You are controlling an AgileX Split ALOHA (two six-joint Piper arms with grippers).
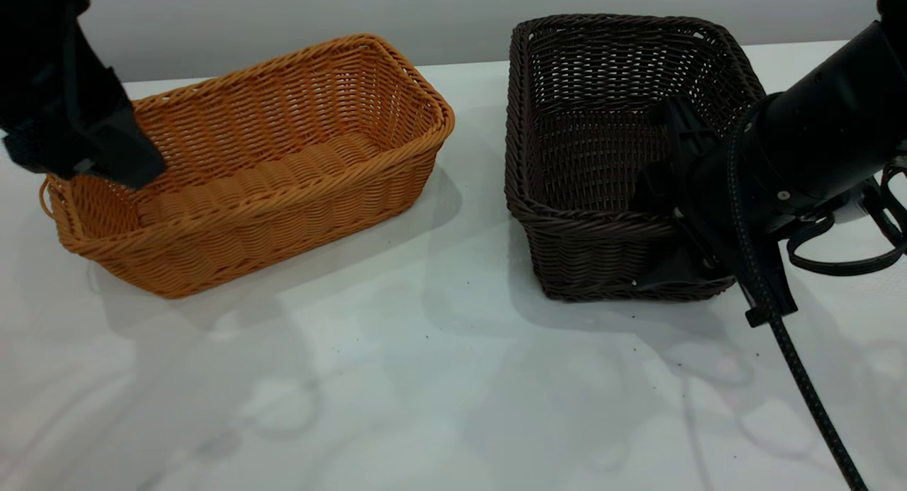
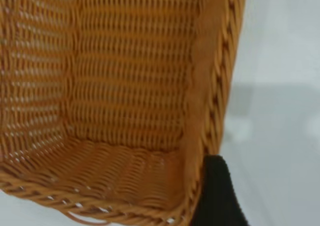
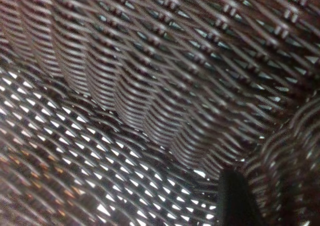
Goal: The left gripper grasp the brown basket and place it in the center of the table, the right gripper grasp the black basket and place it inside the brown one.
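The brown basket (image 1: 269, 158) stands on the white table (image 1: 425, 377) at the left. My left gripper (image 1: 106, 172) is above its far-left end wall and closing. In the left wrist view one black finger (image 2: 218, 196) hovers above the basket's rim; the other finger is hidden. The black basket (image 1: 602, 122) stands at the right. My right gripper (image 1: 673, 207) is shut on its near wall at the right corner. One finger (image 3: 234, 201) is inside the black basket (image 3: 125, 86).
The right arm's braided cable (image 1: 808, 377) hangs down across the table's front right. A pale wall runs behind the table. Bare tabletop lies between the two baskets and in front of them.
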